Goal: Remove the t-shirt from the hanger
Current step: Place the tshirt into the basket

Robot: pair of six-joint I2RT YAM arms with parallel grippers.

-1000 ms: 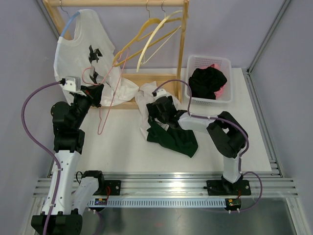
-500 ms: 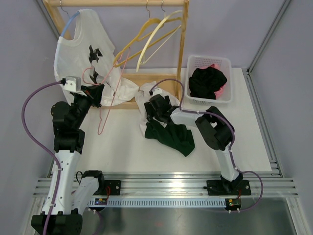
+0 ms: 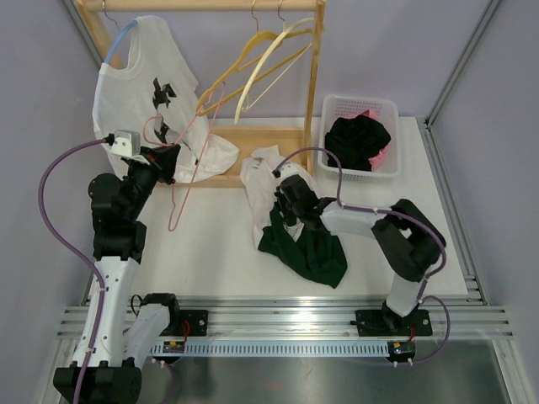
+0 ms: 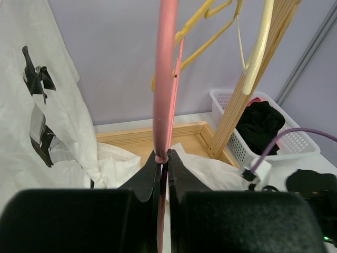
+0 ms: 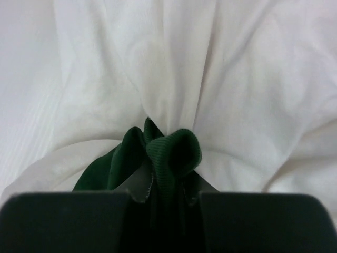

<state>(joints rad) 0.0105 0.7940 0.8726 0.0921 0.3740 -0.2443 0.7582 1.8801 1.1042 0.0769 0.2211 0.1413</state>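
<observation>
T-shirt (image 3: 139, 76), white with a black print, hangs at the left end of the rack (image 3: 316, 67), its blue hanger (image 3: 118, 42) mostly hidden inside the collar. We see the left gripper (image 4: 163, 158) pinched tight on a thin pink hanger (image 4: 165, 79). Further right, the right gripper (image 5: 163, 197), spread a second ago, now nips a ribbed fold of the green garment (image 5: 174, 153) against soft white cloth (image 5: 158, 63).

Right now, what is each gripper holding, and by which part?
Left gripper: pink hanger, clamped on a thin bar. Right gripper: dark green garment, pinched at a bunched fold.
</observation>
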